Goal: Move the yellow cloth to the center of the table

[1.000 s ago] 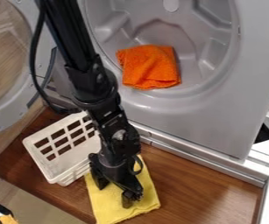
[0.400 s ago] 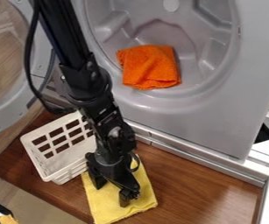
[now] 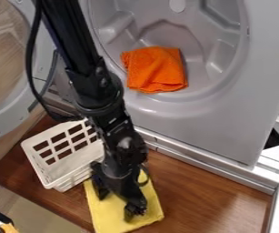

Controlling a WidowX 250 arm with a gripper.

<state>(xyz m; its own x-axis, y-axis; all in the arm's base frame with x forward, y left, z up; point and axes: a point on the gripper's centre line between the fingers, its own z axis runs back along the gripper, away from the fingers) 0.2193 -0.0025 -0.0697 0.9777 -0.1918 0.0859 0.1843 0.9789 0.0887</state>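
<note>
The gripper (image 3: 129,207) is hanging over the yellow cloth (image 3: 107,218), hiding part of it — whether it is gripping, I cannot tell. The cloth is lying on the brown table (image 3: 205,195) beside the white basket (image 3: 62,172), which the arm is partly covering.

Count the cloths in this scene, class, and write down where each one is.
2. The yellow cloth lies on the wooden tabletop, beneath the hand; the orange cloth sits folded in the round gray recess.

Yellow cloth (image 3: 107,213), spread mostly flat, on brown wooden table (image 3: 211,193)
</note>
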